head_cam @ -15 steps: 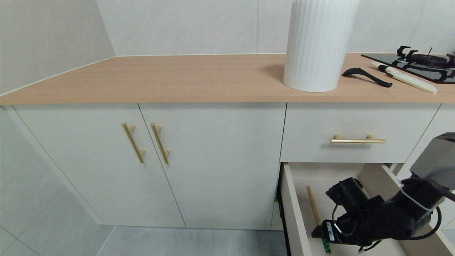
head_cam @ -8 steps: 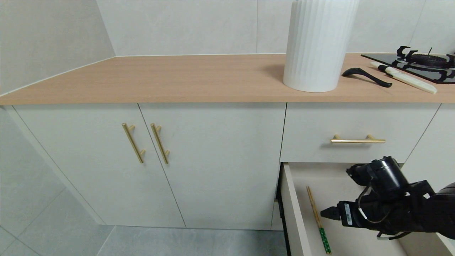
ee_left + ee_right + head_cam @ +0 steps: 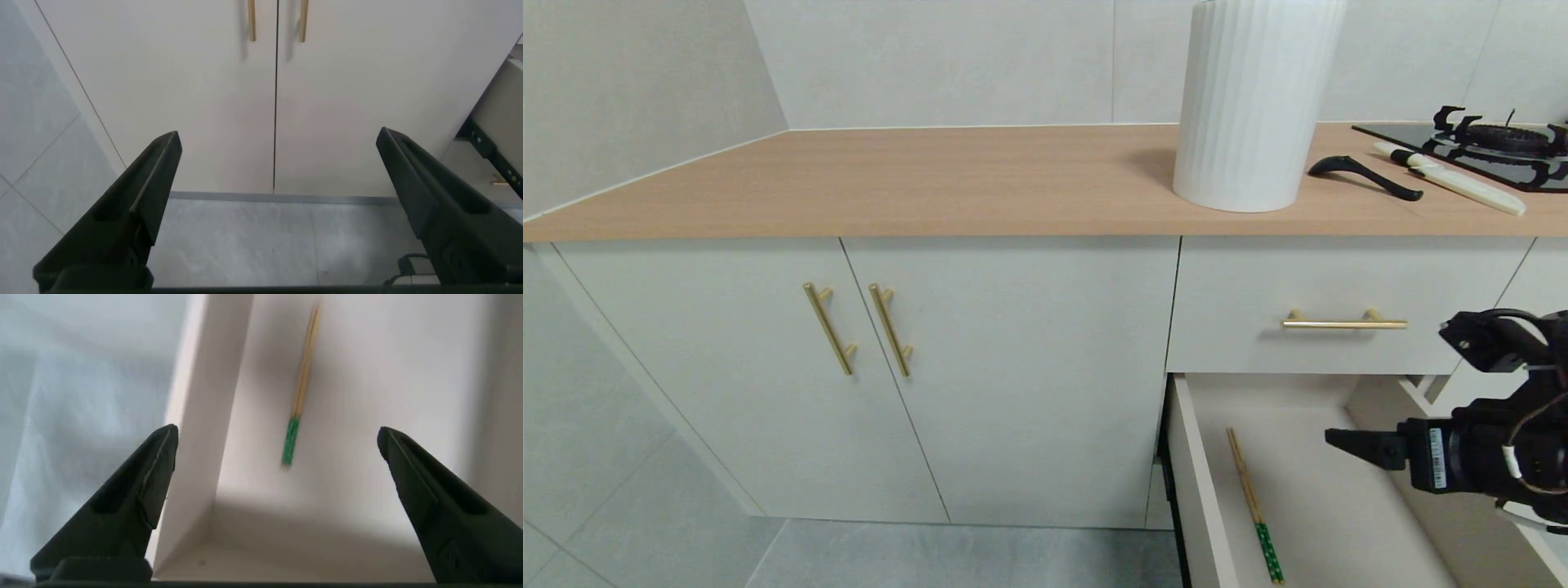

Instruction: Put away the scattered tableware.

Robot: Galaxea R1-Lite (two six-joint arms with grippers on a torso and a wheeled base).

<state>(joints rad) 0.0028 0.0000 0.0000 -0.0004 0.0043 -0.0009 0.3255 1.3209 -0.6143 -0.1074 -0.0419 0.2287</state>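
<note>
A pair of wooden chopsticks with green ends lies on the floor of the open lower drawer, near its left wall. The chopsticks also appear between the fingers in the right wrist view, far below them. My right gripper hangs open and empty above the drawer's right half. A black spoon and a cream knife lie on the wooden counter at the right. My left gripper is open, facing the white cabinet doors near the floor.
A tall white ribbed container stands on the counter beside the spoon. A black gas stove sits at the far right. The upper drawer with a gold handle is closed. Two cabinet doors with gold handles are closed.
My right gripper rose out of the drawer and drew back to the right. The chopsticks still lie on the drawer floor.
</note>
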